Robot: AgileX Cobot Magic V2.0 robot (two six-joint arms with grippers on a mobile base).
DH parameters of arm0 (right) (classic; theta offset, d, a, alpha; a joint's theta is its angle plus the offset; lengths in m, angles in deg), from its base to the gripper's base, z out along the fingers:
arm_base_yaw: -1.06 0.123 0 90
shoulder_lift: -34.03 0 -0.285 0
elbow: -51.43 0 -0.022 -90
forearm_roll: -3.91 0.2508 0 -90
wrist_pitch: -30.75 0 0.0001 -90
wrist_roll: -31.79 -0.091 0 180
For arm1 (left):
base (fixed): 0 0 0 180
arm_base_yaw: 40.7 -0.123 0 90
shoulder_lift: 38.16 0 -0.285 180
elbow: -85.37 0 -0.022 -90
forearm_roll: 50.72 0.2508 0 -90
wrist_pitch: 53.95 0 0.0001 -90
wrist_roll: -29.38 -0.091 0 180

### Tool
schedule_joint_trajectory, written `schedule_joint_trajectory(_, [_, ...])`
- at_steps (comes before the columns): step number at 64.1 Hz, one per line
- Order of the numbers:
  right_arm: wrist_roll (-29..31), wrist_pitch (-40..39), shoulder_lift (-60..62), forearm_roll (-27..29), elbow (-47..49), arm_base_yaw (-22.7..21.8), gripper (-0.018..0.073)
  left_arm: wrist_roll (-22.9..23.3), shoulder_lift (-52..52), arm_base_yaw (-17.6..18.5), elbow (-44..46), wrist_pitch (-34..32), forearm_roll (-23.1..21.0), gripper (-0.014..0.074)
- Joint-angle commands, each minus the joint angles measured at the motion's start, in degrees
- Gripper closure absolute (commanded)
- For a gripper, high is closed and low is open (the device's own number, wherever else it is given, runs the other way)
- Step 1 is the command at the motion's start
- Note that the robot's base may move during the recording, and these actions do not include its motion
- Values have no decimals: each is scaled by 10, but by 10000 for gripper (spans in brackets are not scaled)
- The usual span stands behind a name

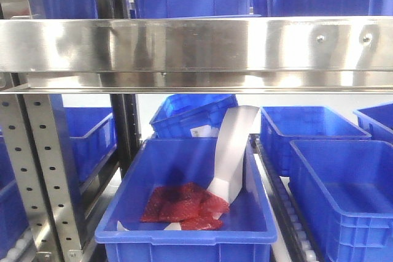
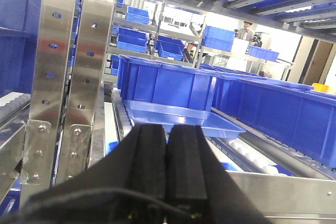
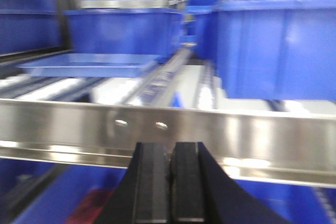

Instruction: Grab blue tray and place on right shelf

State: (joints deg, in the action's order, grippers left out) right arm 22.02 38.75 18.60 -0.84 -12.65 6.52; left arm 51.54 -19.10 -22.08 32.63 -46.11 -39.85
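Shallow glossy light-blue plastic tray [image 2: 181, 117] with flared rim lies flat on the roller track of the metal rack shelf with shiny stainless-steel front edge [image 3: 220, 135], touching a deep dark-blue plastic bin [image 2: 164, 84] behind it; another deep blue bin [image 3: 275, 45] sits on the adjacent lane. Perforated grey steel uprights [image 2: 73, 61] stand left of the tray. Left pincer [image 2: 167, 169] black pads pressed together, empty. Right pincer [image 3: 169, 187] also together, empty, below the steel edge. Lower front bin [image 1: 184, 213] holds red packets [image 1: 184, 205] and a white paper strip [image 1: 233, 151].
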Motion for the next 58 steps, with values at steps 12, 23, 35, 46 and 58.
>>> schedule_joint_trajectory(12, [154, -132, 32, 100, -71, -40, 508, -2, 7, 3, 16, -50, 1, 645])
schedule_joint_trajectory(23, [139, -140, 94, 100, -114, -40, 508, -2, 7, 3, 16, -50, 1, 645])
schedule_joint_trajectory(35, [108, -168, 94, 100, -135, -42, 508, -2, 7, 3, 16, -51, 1, 645])
schedule_joint_trajectory(46, [107, -135, 94, 100, -135, -42, 508, -2, 7, 3, 16, -51, 1, 645])
schedule_joint_trajectory(58, [107, -105, 94, 100, -135, -42, 508, -2, 7, 3, 16, -51, 1, 645])
